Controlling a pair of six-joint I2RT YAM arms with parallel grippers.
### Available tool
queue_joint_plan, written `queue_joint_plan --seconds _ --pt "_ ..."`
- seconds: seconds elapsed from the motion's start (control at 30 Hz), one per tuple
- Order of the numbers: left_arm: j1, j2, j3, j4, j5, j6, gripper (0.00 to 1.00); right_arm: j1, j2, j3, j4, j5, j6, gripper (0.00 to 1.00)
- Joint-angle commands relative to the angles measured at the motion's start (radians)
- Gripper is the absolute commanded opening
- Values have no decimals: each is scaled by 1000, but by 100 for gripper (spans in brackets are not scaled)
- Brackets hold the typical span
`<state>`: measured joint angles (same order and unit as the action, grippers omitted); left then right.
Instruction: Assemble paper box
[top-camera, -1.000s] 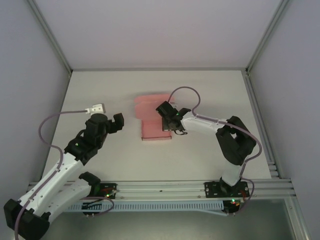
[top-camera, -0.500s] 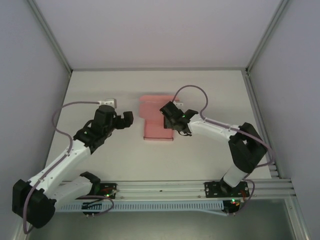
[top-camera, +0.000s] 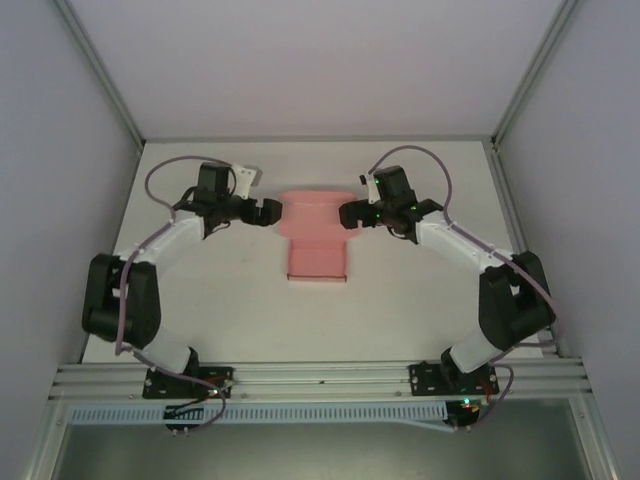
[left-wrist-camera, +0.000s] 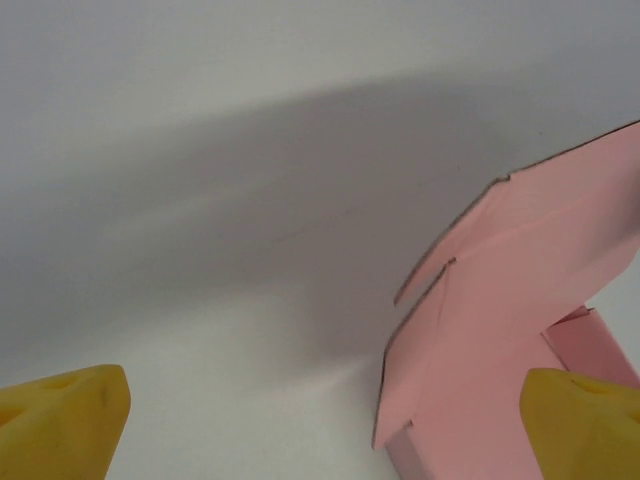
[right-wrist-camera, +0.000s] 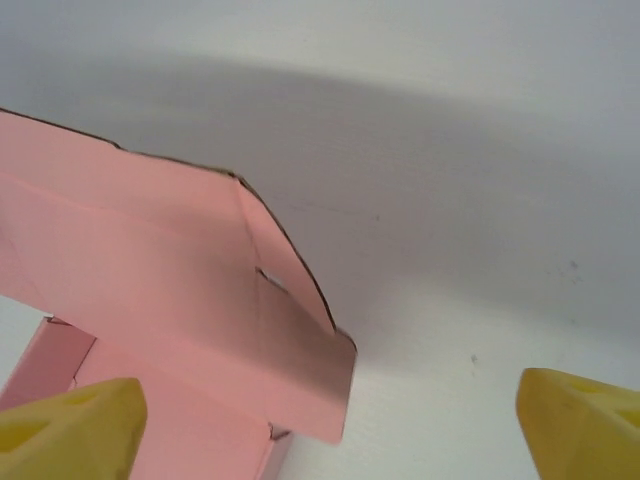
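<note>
The paper box (top-camera: 317, 240) is pink and lies mid-table: a low box body with a wider flap spread at its far end. My left gripper (top-camera: 268, 212) sits just left of that flap and stands open. In the left wrist view, the gripper (left-wrist-camera: 320, 430) has its yellow fingertips (left-wrist-camera: 62, 420) wide apart, with the box's pink flap (left-wrist-camera: 520, 290) to the right. My right gripper (top-camera: 350, 213) sits just right of the flap, open too. In the right wrist view, the flap corner (right-wrist-camera: 300, 370) lies between the spread fingertips (right-wrist-camera: 580, 425) of the gripper (right-wrist-camera: 325, 430), untouched.
The white table (top-camera: 400, 310) is bounded by grey walls and metal corner posts (top-camera: 520, 90). An aluminium rail (top-camera: 320, 375) runs along the near edge by the arm bases. Each arm trails a looping purple cable (top-camera: 160, 180).
The right gripper opened, let go of the box's right side and moved to the far flap's right end. The left arm swung from the near left up to the flap's left end.
</note>
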<state>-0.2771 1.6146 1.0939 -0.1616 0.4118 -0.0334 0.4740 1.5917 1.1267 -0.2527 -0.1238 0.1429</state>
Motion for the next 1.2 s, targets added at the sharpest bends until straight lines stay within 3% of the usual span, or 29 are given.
queue_joint_plan --seconds 0.0,0.13,0.23,0.37,0.47,0.53,0.63,0.7,0.8,0.9,1.03,1.17 --pt "10 98 78 -67 99 190 100 -22 75 80 -34 -124 -125 89" --pt "13 173 128 -93 175 224 91 -51 139 129 -45 -195 -127 77" --pt "13 189 135 -90 244 221 79 -51 156 149 -58 -207 -119 69" --pt "8 192 136 -97 277 217 60 -51 156 142 -53 -219 -111 60" --pt "3 189 134 -108 284 211 38 -51 159 141 -64 -233 -109 51" --pt "-4 186 132 -111 283 217 30 -51 159 138 -66 -243 -106 42" --pt "-12 180 135 -110 283 208 6 -51 152 135 -63 -221 -87 32" --pt "-19 171 136 -109 282 199 2 -49 141 133 -62 -208 -83 22" --pt "-43 136 129 -94 179 147 0 -36 120 128 -74 -149 -70 9" --pt "-88 84 112 -73 42 100 0 -15 97 121 -75 -92 -55 2" --pt "-158 15 73 -28 -116 30 0 27 66 110 -52 -12 -19 0" --pt "-228 -23 56 -3 -358 -100 0 94 33 89 1 127 73 0"
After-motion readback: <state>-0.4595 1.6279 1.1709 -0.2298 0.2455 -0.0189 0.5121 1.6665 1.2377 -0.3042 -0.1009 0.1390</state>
